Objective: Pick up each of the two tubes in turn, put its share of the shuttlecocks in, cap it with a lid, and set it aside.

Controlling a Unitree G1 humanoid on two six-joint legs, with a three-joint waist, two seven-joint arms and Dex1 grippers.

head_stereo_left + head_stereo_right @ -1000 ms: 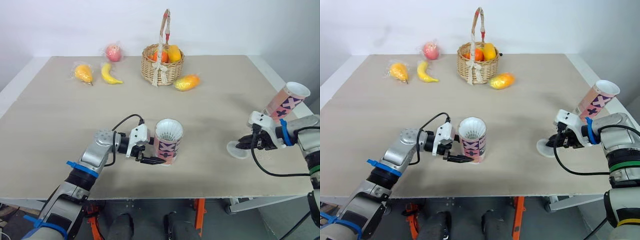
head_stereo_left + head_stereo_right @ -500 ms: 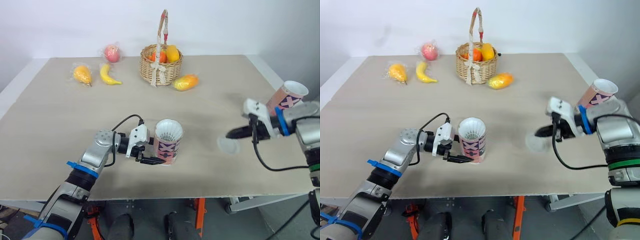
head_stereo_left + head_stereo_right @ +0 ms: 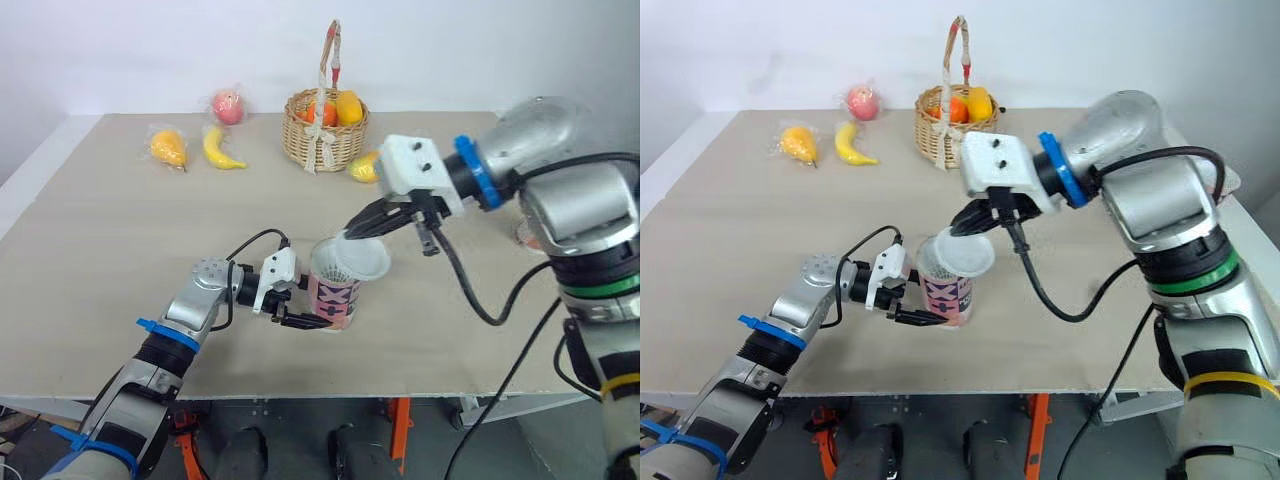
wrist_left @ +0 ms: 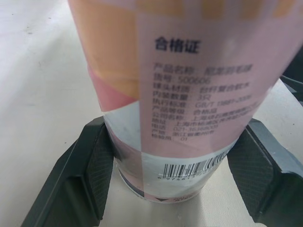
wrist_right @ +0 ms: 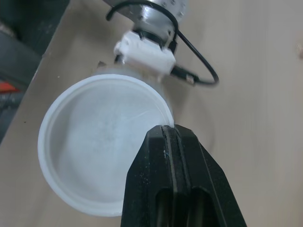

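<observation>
Beige tabletop (image 3: 120,260) fills the scene, with a white wall (image 3: 150,50) behind its far edge. Well beyond both grippers, at the back of the table, stands a wicker basket (image 3: 322,130) with a tall handle and orange and yellow fruit (image 3: 347,106) inside.

Nearer the front edge, the pink patterned tube (image 3: 333,295) stands upright on the table, directly between the fingers of the left gripper (image 3: 300,308). That gripper is clamped low on the tube: in the left wrist view both ribbed black pads (image 4: 90,170) press against the tube's sides just above its base, beside the printed label and barcode.

The right gripper (image 3: 352,233) reaches in from the right side, just above the tube's mouth. Its two fingers are pinched together on the rim of a round white lid (image 5: 99,137), which hangs tilted over the top of the tube, set a little off to the side away from the left gripper. Whether the lid touches the tube's rim I cannot tell.

Far beyond the left gripper lie a banana (image 3: 220,150), a wrapped yellow-orange fruit (image 3: 166,147) and a wrapped red fruit (image 3: 227,105). A mango (image 3: 364,166) lies just behind the right gripper's wrist, beside the basket. A black cable (image 3: 250,240) loops up behind the left gripper.
</observation>
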